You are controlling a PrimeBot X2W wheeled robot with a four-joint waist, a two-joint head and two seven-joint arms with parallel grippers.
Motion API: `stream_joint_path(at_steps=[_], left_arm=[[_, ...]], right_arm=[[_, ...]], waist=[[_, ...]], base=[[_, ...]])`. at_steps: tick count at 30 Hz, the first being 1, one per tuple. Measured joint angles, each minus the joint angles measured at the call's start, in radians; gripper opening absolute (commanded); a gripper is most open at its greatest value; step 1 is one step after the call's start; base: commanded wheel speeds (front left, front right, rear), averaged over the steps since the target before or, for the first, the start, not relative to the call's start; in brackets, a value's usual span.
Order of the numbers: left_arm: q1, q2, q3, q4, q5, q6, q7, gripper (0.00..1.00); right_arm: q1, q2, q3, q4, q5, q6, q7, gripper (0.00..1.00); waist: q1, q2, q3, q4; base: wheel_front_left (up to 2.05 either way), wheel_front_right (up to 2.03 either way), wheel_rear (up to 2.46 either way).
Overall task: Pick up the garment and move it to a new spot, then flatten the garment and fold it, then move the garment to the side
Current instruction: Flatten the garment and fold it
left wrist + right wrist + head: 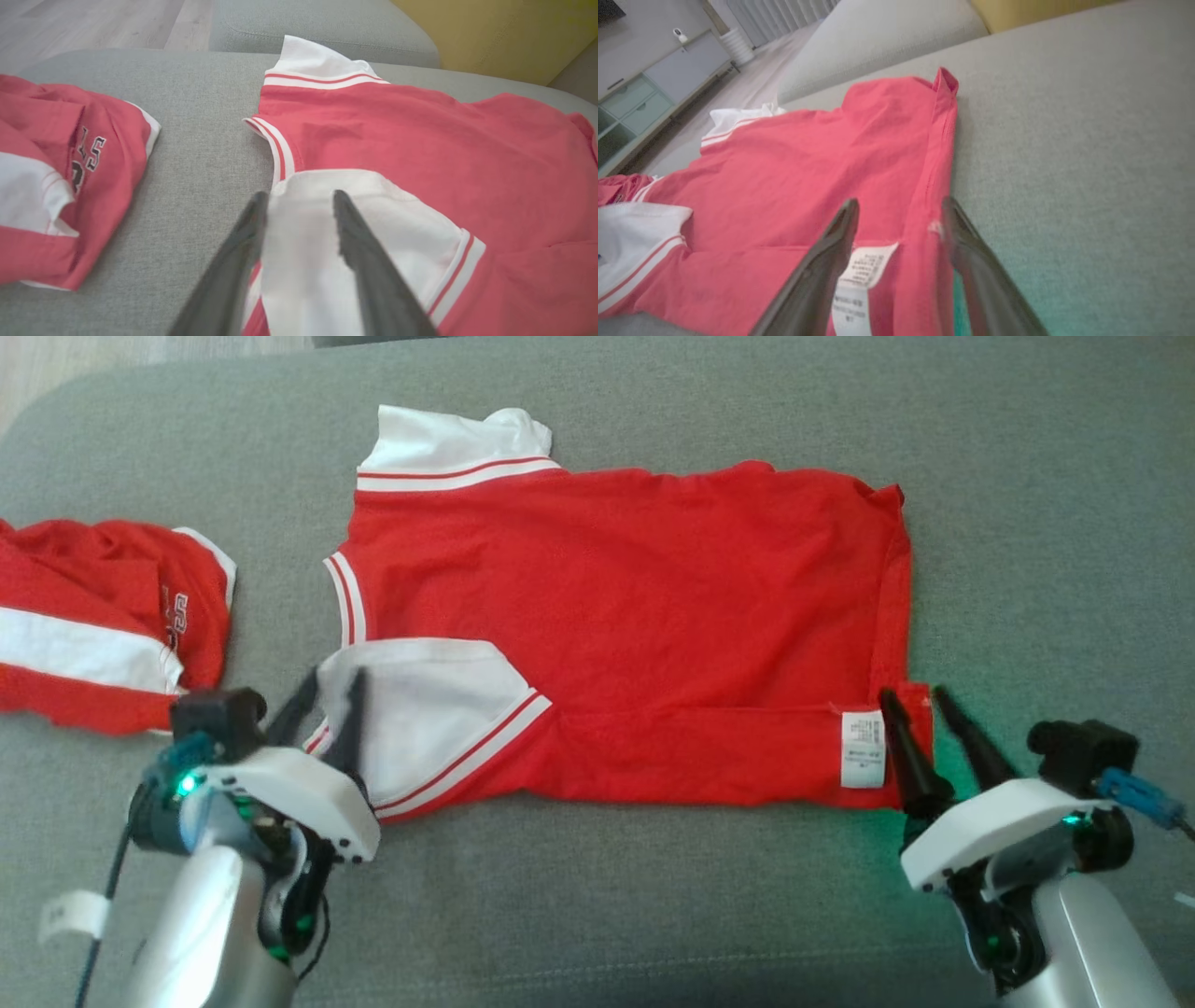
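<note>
A red garment (635, 616) with white sleeves lies spread on the grey couch, its near edge folded up so a white care label (862, 749) shows at the near right corner. My left gripper (334, 683) stands open over the folded white sleeve (439, 709); in the left wrist view its fingers (359, 247) straddle that sleeve (308, 261), nothing pinched. My right gripper (915, 695) is open at the garment's near right corner. In the right wrist view the gripper (899, 207) has its fingers apart over the label (864, 275) and hem.
A second red and white garment (103, 616) lies crumpled at the left of the couch seat (1027, 569), close to my left arm. Bare grey cushion lies to the right and in front. A back cushion (317, 23) and a yellow one lie beyond.
</note>
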Motion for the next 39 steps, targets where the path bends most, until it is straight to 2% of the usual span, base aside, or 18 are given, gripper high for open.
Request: stream_joint_path(at_steps=[3,6,9,14,21,26,32,39], left_arm=[[0.001,-0.014,0.001,0.025,0.0,0.003,-0.054,1.0],[0.005,-0.023,0.008,0.021,0.002,0.03,-0.131,1.0],[0.027,-0.027,0.025,-0.013,0.022,0.063,-0.203,1.0],[0.134,-0.034,0.028,-0.132,0.054,0.11,-0.255,1.0],[0.241,-0.033,0.017,-0.208,0.072,0.138,-0.254,1.0],[0.272,-0.033,0.011,-0.231,0.073,0.152,-0.237,1.0],[0.279,-0.026,0.004,-0.231,0.068,0.148,-0.228,1.0],[0.278,-0.022,-0.014,-0.175,0.054,0.123,-0.189,1.0]], right_arm=[[-0.011,-0.004,0.005,0.007,0.002,0.0,-0.071,1.0],[-0.011,-0.012,0.01,0.002,-0.016,0.0,-0.139,1.0],[-0.011,-0.031,-0.002,-0.024,-0.083,0.0,-0.195,1.0],[0.013,-0.028,-0.037,-0.093,-0.173,0.0,-0.196,1.0],[0.138,0.007,-0.055,-0.169,-0.212,0.0,-0.159,1.0],[0.158,0.02,-0.059,-0.192,-0.213,0.0,-0.148,1.0],[0.158,0.029,-0.061,-0.198,-0.213,0.0,-0.131,1.0],[0.159,0.03,-0.061,-0.163,-0.211,0.0,-0.113,1.0]], waist=[[0.0,0.0,0.004,0.002],[0.0,0.0,0.004,0.005],[0.0,0.0,-0.005,0.008],[0.0,0.0,-0.04,0.011],[-0.0001,0.0,-0.076,0.006],[0.0,0.0,-0.085,-0.002],[-0.0001,0.0,-0.091,-0.006],[0.0,0.0,-0.081,-0.002]], base=[[0.0,0.0,0.0],[0.0,0.0,0.0],[0.0,0.0,0.0],[0.0,0.0,0.0],[0.0,0.0,0.0],[0.0,0.0,0.0],[0.0,0.0,0.0],[0.0,0.0,0.0]])
